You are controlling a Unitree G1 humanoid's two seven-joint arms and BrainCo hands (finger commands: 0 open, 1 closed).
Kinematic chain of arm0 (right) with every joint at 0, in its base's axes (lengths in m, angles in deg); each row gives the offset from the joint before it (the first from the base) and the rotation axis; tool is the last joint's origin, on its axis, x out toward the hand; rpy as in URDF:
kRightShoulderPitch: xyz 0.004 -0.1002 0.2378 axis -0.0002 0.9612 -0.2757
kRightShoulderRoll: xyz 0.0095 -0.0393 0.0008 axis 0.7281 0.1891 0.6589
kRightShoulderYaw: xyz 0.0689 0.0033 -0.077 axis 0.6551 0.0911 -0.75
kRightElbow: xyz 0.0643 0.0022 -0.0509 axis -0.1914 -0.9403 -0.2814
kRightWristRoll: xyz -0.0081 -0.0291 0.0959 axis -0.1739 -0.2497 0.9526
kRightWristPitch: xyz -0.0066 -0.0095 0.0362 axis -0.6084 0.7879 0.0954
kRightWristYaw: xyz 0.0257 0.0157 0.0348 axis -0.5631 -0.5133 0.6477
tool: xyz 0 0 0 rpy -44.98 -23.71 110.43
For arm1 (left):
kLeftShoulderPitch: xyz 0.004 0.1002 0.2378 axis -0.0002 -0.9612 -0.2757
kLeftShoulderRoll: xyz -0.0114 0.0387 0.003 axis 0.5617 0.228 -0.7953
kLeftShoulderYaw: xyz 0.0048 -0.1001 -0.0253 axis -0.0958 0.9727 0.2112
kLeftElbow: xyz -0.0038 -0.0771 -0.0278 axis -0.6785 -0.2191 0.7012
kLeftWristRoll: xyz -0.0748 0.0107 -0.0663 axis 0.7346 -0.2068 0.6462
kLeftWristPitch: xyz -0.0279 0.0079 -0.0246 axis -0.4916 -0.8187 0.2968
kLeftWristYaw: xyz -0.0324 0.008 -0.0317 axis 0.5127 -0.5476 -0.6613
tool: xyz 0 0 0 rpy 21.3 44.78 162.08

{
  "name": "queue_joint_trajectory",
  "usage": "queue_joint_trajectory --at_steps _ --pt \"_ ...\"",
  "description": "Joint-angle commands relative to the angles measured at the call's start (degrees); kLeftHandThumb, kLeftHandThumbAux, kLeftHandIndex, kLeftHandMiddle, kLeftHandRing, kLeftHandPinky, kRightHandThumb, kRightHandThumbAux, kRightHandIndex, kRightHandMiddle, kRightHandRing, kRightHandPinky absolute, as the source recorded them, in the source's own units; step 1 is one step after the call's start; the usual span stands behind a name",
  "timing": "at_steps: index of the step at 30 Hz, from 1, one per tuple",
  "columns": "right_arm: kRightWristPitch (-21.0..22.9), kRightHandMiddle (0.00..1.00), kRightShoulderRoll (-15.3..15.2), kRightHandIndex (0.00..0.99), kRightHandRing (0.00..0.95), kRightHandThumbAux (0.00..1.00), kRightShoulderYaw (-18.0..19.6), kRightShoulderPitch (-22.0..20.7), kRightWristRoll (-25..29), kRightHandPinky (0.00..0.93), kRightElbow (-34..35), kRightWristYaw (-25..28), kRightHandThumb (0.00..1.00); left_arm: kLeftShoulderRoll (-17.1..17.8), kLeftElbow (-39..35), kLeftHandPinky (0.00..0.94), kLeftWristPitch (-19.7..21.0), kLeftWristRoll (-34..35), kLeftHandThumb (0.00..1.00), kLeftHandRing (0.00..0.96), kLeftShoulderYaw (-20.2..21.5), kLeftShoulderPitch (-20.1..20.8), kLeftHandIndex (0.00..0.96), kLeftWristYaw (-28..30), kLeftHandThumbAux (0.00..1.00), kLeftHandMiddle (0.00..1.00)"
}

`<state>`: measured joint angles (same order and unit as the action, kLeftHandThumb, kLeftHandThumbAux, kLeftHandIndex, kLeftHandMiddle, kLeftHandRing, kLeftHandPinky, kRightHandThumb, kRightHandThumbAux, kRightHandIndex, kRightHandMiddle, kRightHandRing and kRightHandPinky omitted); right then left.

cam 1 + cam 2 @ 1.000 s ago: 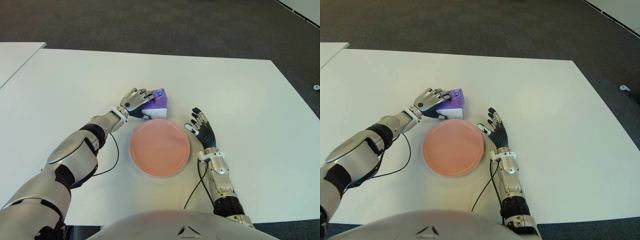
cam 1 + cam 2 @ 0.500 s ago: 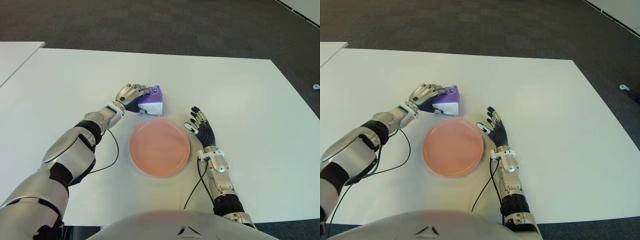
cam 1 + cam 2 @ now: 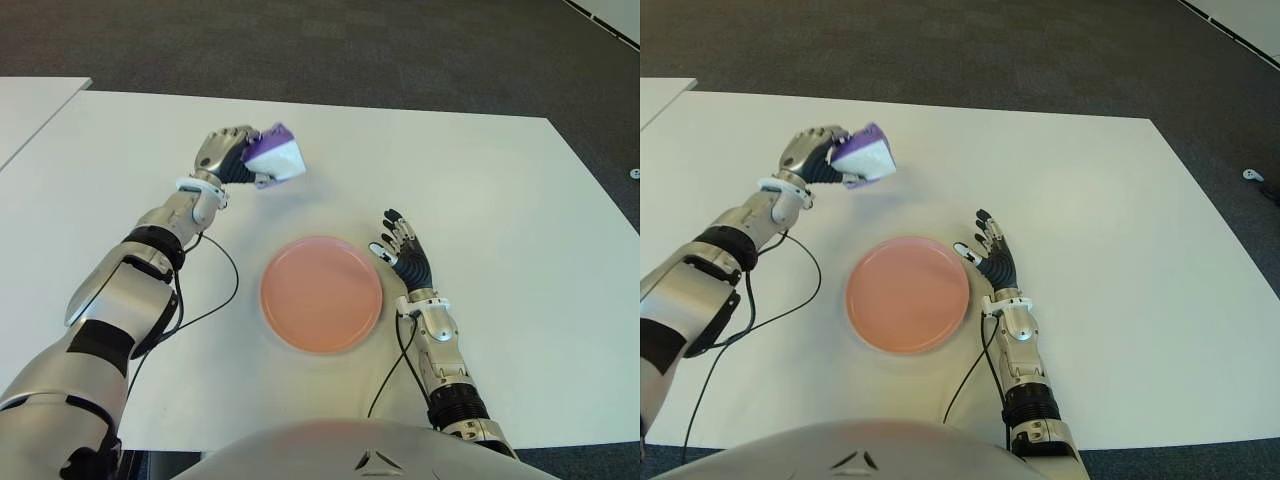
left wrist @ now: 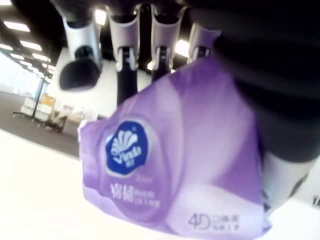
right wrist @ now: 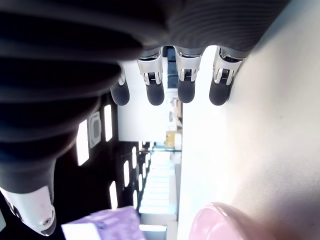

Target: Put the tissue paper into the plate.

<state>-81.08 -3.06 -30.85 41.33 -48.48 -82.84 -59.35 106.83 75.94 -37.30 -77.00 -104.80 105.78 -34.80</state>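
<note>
We hold the tissue paper [image 3: 275,157] in our left hand [image 3: 226,153], the fingers [image 4: 127,47] wrapped over the top of the purple-and-white pack and clamped on it. The pack is raised clear of the bench [image 3: 480,180]; it shows tilted, with one white end face turned toward the plate side and its purple printed face toward the wrist camera.

The plate [image 3: 321,293] lies flat on the bench, empty, directly before the torso. From the left hand it lies nearer to the body and toward the robot's right, well apart from the pack. This is the relation the coming move depends on: we judge that the left arm must draw the pack back toward the body and rightward until it stands over the plate's middle, then lower it and let go.

The pack's long axis runs roughly from the fingertips outward to the right. We judge that it will fit inside the rim in any orientation, so no rotation should be needed, though levelling it first would keep it from tipping off the rim.

Our right hand [image 3: 404,257] shows just beside the plate's right edge, fingers extended and holding nothing. It is nearer to the plate, but the left hand carries the load.
</note>
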Motion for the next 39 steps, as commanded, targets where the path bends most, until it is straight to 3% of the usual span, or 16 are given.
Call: queue_joint_trajectory --at_steps 1,16,25,33,39 --pt "3.04 0.01 0.4 0.0 0.0 0.633 0.13 3.93 -0.13 0.0 -6.66 -0.1 0.0 -0.24 -3.71 0.838 -2.45 4.15 0.742 0.839 4.63 0.51 0.442 0.31 0.699 0.842" --pt "0.79 0.009 0.46 0.0 0.0 0.621 0.24 2.84 -0.21 0.0 -9.82 -0.13 0.0 0.84 -11.1 0.86 -6.83 4.89 0.747 0.861 9.91 -1.72 0.443 -0.39 0.697 0.861" --pt "-0.34 0.005 0.62 0.0 0.0 0.623 0.34 2.29 -0.24 0.0 -11.34 -0.24 0.0 0.48 -19.06 0.866 -7.68 4.66 0.748 0.868 11.61 -6.12 0.443 0.85 0.697 0.868" --pt "-0.82 0.007 0.55 0.0 0.0 0.609 0.37 2.11 -0.28 0.0 -12.0 0.06 0.008 -0.28 -40.6 0.864 -6.71 4.87 0.744 0.864 11.33 -19.84 0.444 6.63 0.696 0.865" --pt "-0.93 0.008 0.55 0.0 0.0 0.603 0.41 2.04 -0.43 0.0 -12.21 -0.07 0.008 0.6 -49.27 0.859 -8.02 4.64 0.742 0.859 10.19 -25.44 0.444 13.14 0.696 0.86"
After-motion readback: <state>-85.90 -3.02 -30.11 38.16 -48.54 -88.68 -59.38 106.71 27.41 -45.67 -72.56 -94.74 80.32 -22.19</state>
